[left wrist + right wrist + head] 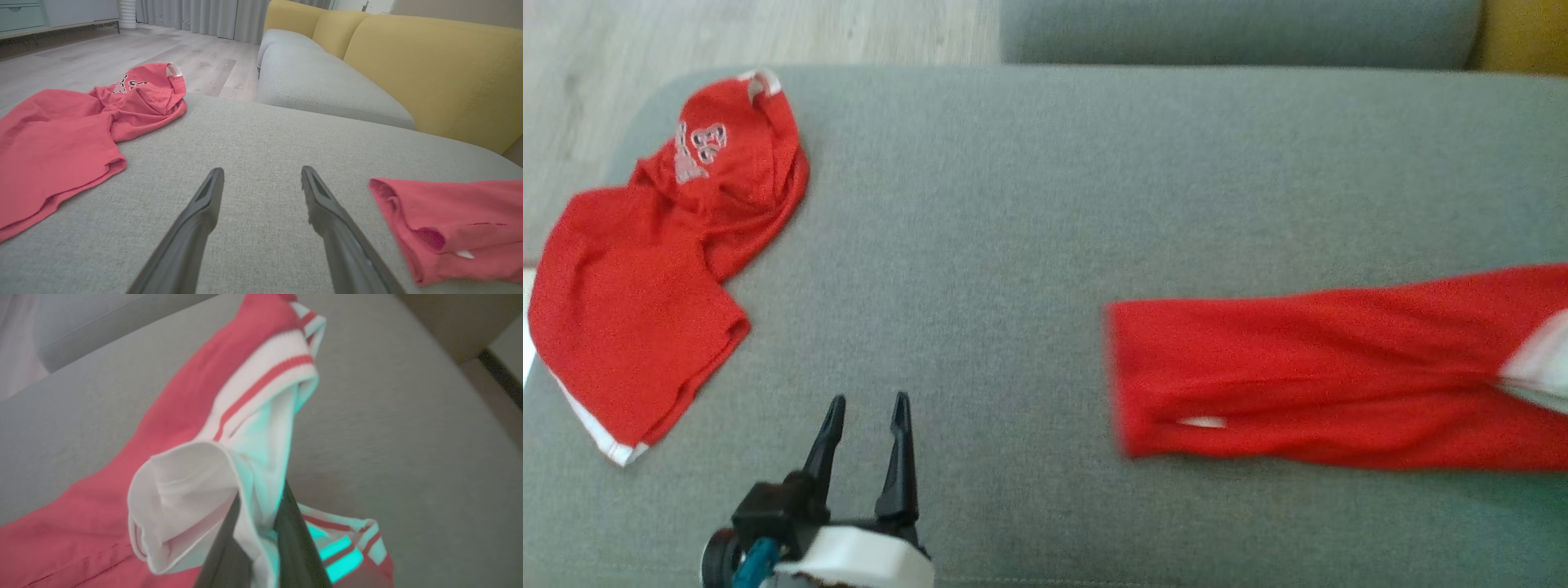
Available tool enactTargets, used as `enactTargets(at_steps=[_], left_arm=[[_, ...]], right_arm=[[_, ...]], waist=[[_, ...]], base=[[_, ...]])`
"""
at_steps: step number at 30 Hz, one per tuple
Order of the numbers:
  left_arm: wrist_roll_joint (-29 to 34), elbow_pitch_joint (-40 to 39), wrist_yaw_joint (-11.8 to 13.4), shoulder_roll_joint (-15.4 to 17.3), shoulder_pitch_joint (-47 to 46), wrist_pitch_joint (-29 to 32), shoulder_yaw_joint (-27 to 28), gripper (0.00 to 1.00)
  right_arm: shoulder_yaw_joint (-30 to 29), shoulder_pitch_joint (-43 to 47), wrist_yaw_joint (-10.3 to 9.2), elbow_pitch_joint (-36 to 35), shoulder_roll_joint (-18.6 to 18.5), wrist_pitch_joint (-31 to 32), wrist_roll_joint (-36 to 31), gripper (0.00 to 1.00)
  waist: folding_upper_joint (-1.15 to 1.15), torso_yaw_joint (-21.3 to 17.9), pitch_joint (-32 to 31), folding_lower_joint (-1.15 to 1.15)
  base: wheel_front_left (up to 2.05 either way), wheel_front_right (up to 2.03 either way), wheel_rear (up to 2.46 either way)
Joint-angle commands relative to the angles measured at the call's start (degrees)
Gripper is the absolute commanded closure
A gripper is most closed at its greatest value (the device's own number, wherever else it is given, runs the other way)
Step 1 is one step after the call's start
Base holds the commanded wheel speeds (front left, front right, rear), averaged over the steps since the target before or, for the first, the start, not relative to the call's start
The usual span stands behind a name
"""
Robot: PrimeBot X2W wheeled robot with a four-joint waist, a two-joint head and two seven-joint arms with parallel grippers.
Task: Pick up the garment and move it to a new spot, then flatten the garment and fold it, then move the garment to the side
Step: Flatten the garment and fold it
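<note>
A yellow backrest (429, 69) rises behind the grey sofa cushion (322, 85).

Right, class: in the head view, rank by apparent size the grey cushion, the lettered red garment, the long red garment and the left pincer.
1. grey cushion
2. long red garment and lettered red garment: too alike to rank
3. left pincer, smallest
</note>
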Motion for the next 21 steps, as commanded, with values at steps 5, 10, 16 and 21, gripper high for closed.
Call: enactTargets(at_steps=[5, 10, 16, 21], left_arm=[[-1.49, -0.53, 0.39, -0.31, 0.77, -0.70, 2.77, 0.00], [-2.42, 0.85, 0.60, -0.31, 1.28, -0.70, 2.48, 0.00], [-2.80, 1.89, 0.50, -0.31, 0.80, -0.70, 1.90, 0.00], [-3.91, 2.24, 0.68, -0.31, -0.17, -0.70, 0.66, 0.00]], right_arm=[[-4.40, 1.75, 0.43, -7.45, -6.38, 4.07, 0.55, 1.00], [2.27, 3.75, 0.43, -18.06, -2.78, 7.99, 4.51, 1.00], [13.66, 4.17, 0.43, -23.93, 6.90, 9.31, 4.30, 1.00], [22.41, 4.19, 0.43, -19.83, 15.84, 4.02, 2.83, 1.00]], waist=[[0.00, 0.46, -3.39, 0.00], [0.00, 0.19, -3.80, 0.00], [0.00, -0.48, -3.24, 0.00], [0.00, -0.61, -2.82, 0.00]], base=[[0.00, 0.00, 0.00], [0.00, 0.00, 0.00], [0.00, 0.00, 0.00], [0.00, 0.00, 0.00]])
